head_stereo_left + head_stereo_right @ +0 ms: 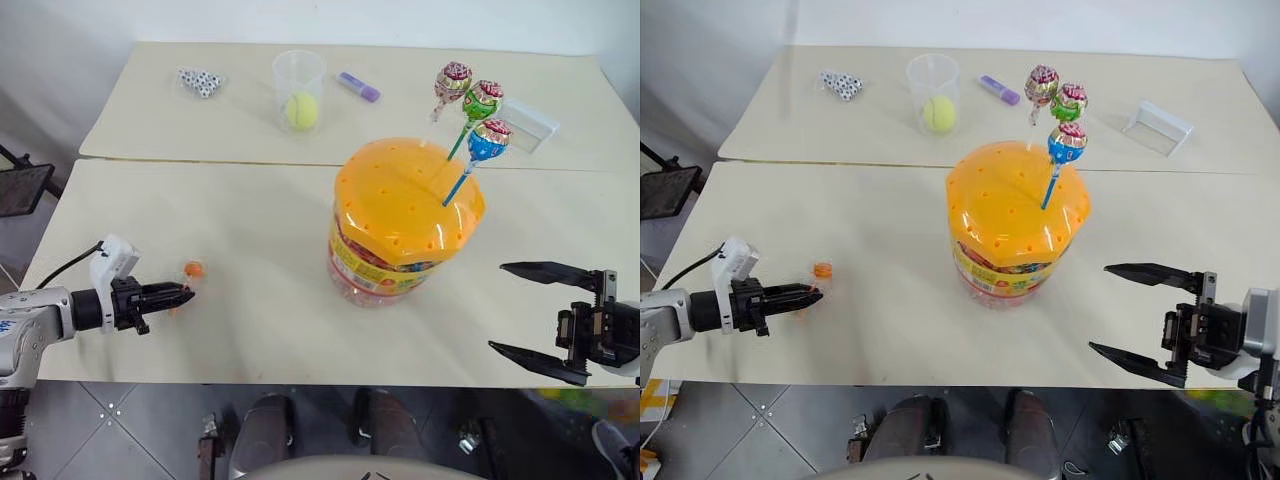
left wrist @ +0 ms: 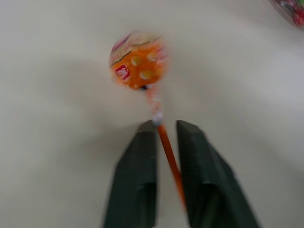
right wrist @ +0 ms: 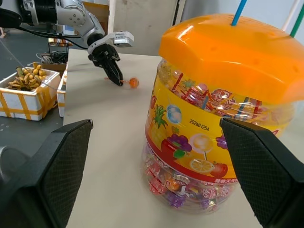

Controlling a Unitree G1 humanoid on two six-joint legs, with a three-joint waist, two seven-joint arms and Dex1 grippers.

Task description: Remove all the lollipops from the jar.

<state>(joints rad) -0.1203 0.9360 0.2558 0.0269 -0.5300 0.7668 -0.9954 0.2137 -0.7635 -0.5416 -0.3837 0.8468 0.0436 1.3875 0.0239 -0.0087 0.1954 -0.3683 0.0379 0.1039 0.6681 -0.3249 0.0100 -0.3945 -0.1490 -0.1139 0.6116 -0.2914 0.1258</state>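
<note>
Orange-wrapped lollipop (image 2: 138,61), thin orange stick, swirl-patterned wrapper

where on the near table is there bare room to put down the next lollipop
Free: the near table between the orange lollipop at the left claw and the jar, and the strip behind that lollipop. Crowded: right of the jar, where the open right claw hangs.
</note>
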